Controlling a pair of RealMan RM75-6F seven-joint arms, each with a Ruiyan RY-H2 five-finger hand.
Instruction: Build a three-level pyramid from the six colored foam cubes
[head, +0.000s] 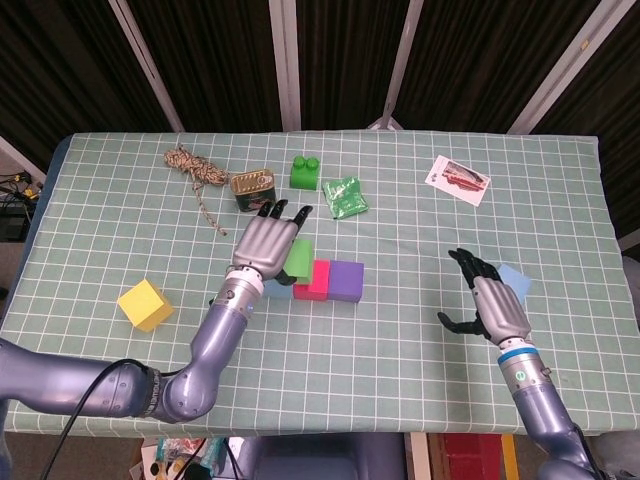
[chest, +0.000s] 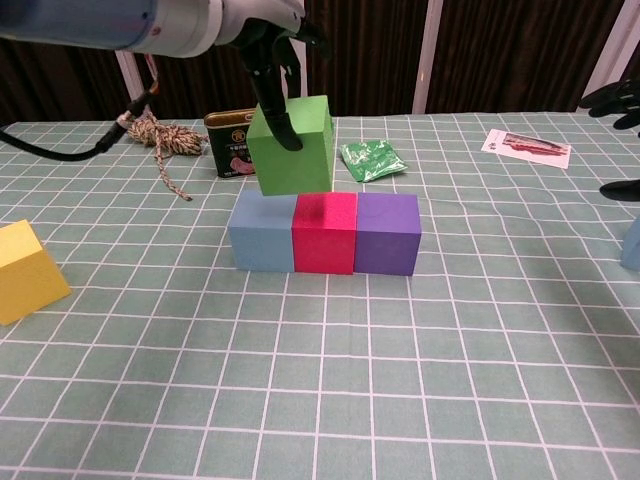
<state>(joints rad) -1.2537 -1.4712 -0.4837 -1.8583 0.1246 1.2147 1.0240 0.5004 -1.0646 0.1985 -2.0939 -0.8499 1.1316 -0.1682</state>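
Observation:
My left hand (head: 266, 244) grips a green foam cube (chest: 292, 146), tilted, just above the seam between the light blue cube (chest: 262, 233) and the pink cube (chest: 324, 233). A purple cube (chest: 387, 233) ends that row on the right. My left hand hides much of the light blue one in the head view. A yellow cube (head: 145, 305) lies alone at the left, (chest: 28, 271) in the chest view. Beside my right hand (head: 496, 309), whose fingers are spread and hold nothing, sits another light blue cube (head: 511, 279).
At the back of the checked cloth lie a rope coil (head: 192, 167), a tin can (head: 253, 189), a green toy brick (head: 305, 173), a green packet (head: 345, 196) and a printed card (head: 458, 179).

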